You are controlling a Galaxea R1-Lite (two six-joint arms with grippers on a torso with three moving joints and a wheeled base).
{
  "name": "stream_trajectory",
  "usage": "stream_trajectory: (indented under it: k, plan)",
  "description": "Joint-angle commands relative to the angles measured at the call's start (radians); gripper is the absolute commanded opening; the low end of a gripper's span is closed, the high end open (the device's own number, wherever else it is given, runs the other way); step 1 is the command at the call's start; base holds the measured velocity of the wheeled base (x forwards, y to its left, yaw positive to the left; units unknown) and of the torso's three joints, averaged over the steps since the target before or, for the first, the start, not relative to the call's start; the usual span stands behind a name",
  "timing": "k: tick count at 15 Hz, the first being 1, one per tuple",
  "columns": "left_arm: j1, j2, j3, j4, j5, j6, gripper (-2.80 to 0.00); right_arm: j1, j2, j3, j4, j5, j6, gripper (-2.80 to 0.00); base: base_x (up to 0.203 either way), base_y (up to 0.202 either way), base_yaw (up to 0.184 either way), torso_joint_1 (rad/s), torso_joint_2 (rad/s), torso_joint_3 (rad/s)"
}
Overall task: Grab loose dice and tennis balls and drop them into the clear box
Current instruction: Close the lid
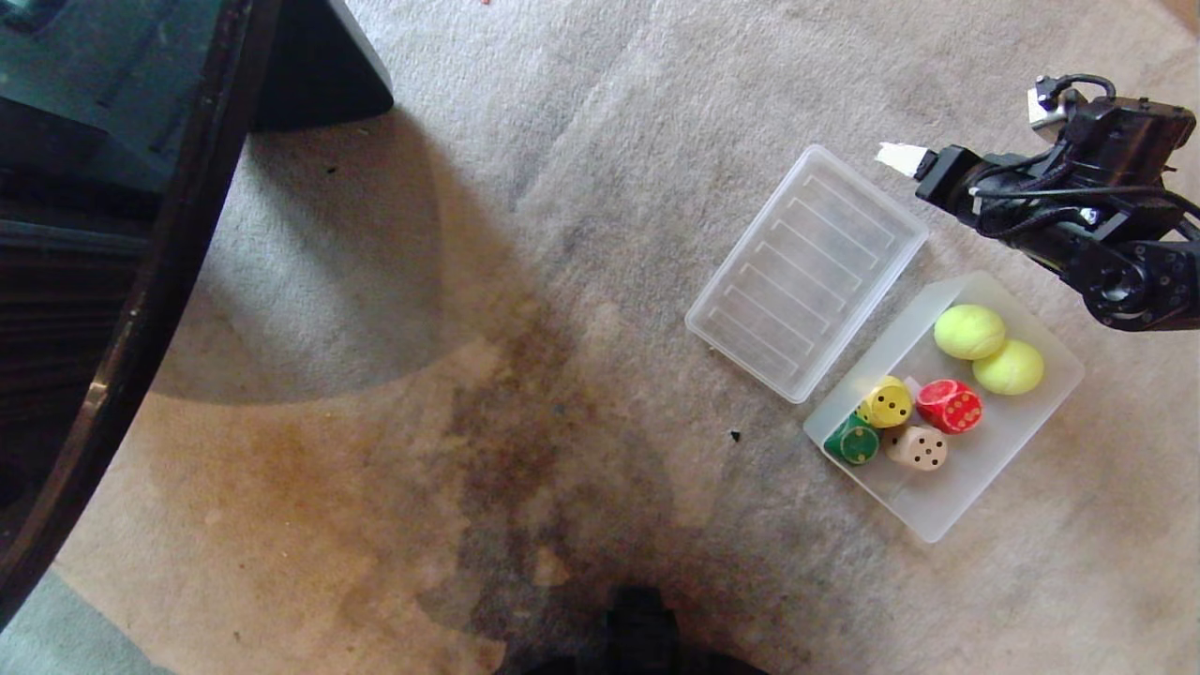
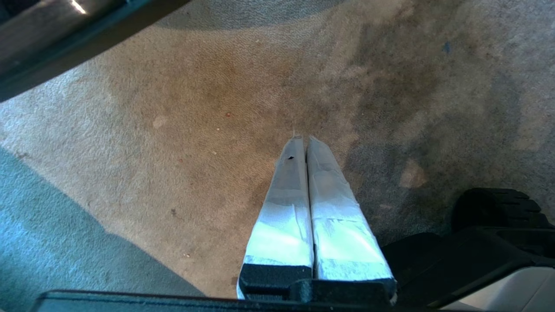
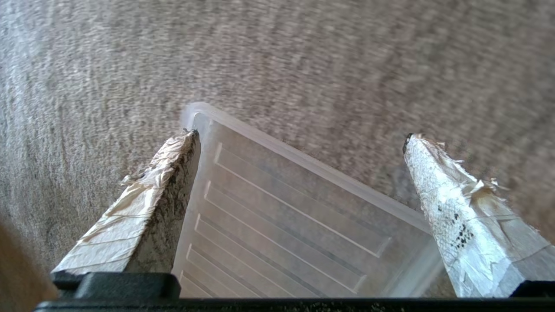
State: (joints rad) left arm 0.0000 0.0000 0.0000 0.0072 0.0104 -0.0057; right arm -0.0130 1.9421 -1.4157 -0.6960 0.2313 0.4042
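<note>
While dark furniture fills the far left of the head view and throws a curved shadow over the carpet, nothing of the task lies on that side. The left pincer hangs low over stained carpet, its taped fingers pressed together and holding nothing, well apart from the work.

Further right lies the flat ribbed lid, long axis running diagonally. Just beside its lower right edge sits the clear box, set parallel on the same diagonal. Inside it are all four dice, the green die, yellow die, beige die and red die, grouped at the near end, with the two tennis balls touching each other at the far end.

At the far right the right pincer hovers above and beyond the box, its taped fingers spread wide and empty, over the lid's far corner. It is by far the nearer arm.

Judging by this, no loose piece is visible on the floor, so the gathering looks done. Open carpet surrounds box and lid on every side, leaving easy room to draw the arm away.
</note>
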Motion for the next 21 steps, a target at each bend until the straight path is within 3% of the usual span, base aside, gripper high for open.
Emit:
stream_trajectory:
  k: [1, 10, 11, 13, 16, 17, 18, 21]
  plan:
    - [0.0, 0.0, 0.002, 0.0, 0.0, 0.0, -2.8, 0.01, -0.028, 0.006, 0.069, 0.011, 0.027, 0.0, 0.0, 0.0, 0.0, 0.0, 0.0, 0.0]
    - [0.0, 0.0, 0.002, 0.0, 0.0, 0.0, -2.8, 0.01, -0.028, 0.006, 0.069, 0.011, 0.027, 0.0, 0.0, 0.0, 0.0, 0.0, 0.0, 0.0]
    - [0.0, 0.0, 0.002, 0.0, 0.0, 0.0, -2.8, 0.013, -0.029, 0.01, 0.09, 0.021, 0.028, 0.0, 0.0, 0.0, 0.0, 0.0, 0.0, 0.0]
    - [0.0, 0.0, 0.002, 0.0, 0.0, 0.0, -2.8, 0.022, -0.035, 0.023, 0.256, 0.055, 0.032, 0.0, 0.0, 0.0, 0.0, 0.0, 0.0, 0.0]
    - [0.0, 0.0, 0.002, 0.0, 0.0, 0.0, -2.8, 0.024, -0.035, 0.024, 0.26, 0.059, 0.033, 0.0, 0.0, 0.0, 0.0, 0.0, 0.0, 0.0]
    - [0.0, 0.0, 0.002, 0.0, 0.0, 0.0, -2.8, 0.03, -0.032, 0.032, 0.261, 0.058, 0.015, 0.0, 0.0, 0.0, 0.0, 0.0, 0.0, 0.0]
    - [0.0, 0.0, 0.002, 0.0, 0.0, 0.0, -2.8, 0.043, -0.028, 0.05, 0.263, 0.056, -0.06, 0.0, 0.0, 0.0, 0.0, 0.0, 0.0, 0.0]
    - [0.0, 0.0, 0.002, 0.0, 0.0, 0.0, -2.8, 0.05, -0.025, 0.058, 0.263, 0.056, -0.079, 0.0, 0.0, 0.0, 0.0, 0.0, 0.0, 0.0]
